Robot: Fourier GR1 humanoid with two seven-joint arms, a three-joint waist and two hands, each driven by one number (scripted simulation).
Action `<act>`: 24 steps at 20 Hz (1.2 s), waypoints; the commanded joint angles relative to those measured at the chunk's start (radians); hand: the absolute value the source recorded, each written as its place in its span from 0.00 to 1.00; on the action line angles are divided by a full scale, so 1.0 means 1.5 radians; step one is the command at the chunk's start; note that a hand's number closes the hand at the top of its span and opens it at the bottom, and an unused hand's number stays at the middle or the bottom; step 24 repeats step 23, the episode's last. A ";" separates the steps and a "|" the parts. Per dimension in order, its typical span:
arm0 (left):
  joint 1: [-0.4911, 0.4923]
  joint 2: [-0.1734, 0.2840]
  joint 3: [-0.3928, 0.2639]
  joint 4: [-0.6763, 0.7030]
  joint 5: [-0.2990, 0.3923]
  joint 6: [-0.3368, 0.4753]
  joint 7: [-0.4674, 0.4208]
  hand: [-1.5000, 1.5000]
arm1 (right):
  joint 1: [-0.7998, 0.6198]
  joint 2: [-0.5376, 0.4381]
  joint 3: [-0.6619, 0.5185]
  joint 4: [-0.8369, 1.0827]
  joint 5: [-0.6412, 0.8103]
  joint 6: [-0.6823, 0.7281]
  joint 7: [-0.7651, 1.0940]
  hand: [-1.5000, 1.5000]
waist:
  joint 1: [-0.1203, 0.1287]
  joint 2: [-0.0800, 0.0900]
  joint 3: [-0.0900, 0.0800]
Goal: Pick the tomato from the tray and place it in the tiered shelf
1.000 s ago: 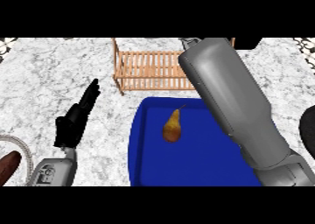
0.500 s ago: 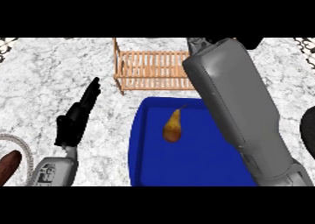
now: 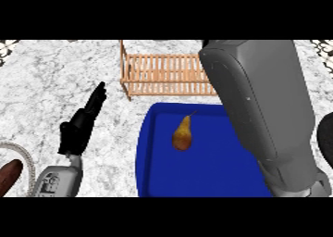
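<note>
Brown and elongated, a rounded object [image 3: 7, 178] lies at the near left edge inside a pale curved rim [image 3: 19, 152], identity unclear; just right of it the left hand [image 3: 80, 125] rests on the white marbled stone counter [image 3: 53, 78], black fingers straight and pressed together, pointing far, holding nothing; at the far centre stands the slatted light-wood tiered shelf [image 3: 166, 74], nothing visible on its slats; nearer, the flat deep-blue rectangular tray [image 3: 196, 171] holds only a small yellow-brown pear-shaped fruit [image 3: 182, 134], stem pointing far; no tomato is visible anywhere, so its location cannot be stated; the grey right forearm [image 3: 265, 106] crosses the tray's right side toward the shelf, and its hand lies beyond the view's top, fingers not seen; a dark round object [image 3: 331, 141] sits at the right edge. Judgement: a tomato would be light, smooth, somewhat slippery and easily bruised; best taken across its widest girth, fingers opposing the thumb, not at the stem.
</note>
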 commanded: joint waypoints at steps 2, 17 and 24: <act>0.008 0.017 0.011 -0.012 0.008 -0.011 0.009 0.50 | -0.010 0.002 -0.055 -0.109 0.041 -0.028 0.093 0.00 | -0.008 -0.004 0.000; 0.044 0.005 0.019 -0.002 -0.003 0.019 -0.013 0.50 | 0.186 0.001 -0.152 -0.521 -0.026 0.399 0.127 0.00 | -0.054 -0.017 0.001; 0.047 0.025 0.039 -0.009 0.019 -0.001 -0.003 0.50 | 0.288 0.002 -0.210 -0.730 -0.141 0.552 0.110 0.00 | -0.060 -0.019 0.002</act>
